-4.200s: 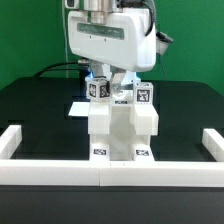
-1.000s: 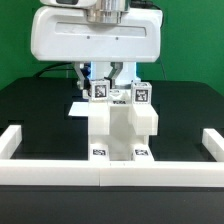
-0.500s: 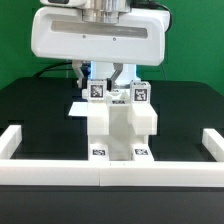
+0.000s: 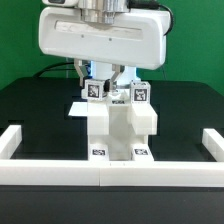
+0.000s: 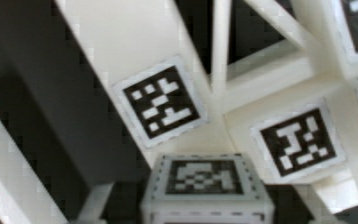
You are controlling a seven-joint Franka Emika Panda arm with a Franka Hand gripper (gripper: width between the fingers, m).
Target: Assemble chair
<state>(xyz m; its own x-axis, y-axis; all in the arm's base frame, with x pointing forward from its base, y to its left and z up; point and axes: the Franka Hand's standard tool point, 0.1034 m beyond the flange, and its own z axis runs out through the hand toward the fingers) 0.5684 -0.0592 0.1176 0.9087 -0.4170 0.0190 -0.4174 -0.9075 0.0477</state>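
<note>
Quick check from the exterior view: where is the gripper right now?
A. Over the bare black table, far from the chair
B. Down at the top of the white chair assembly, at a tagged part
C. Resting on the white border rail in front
B: the gripper sits directly at the top of the chair, its fingers on either side of a tagged part, behind the front border rail.

Arm head stayed about in place in the exterior view, tagged white part (image 4: 96, 88) lifted slightly, raised above the chair (image 4: 122, 125)

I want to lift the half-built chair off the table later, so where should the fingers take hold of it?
Judging by shape, grip the chair at its narrow upright middle block, coming straight down from above. Its flat, parallel side faces suit two fingers; the wider stepped base looks too broad to span.
</note>
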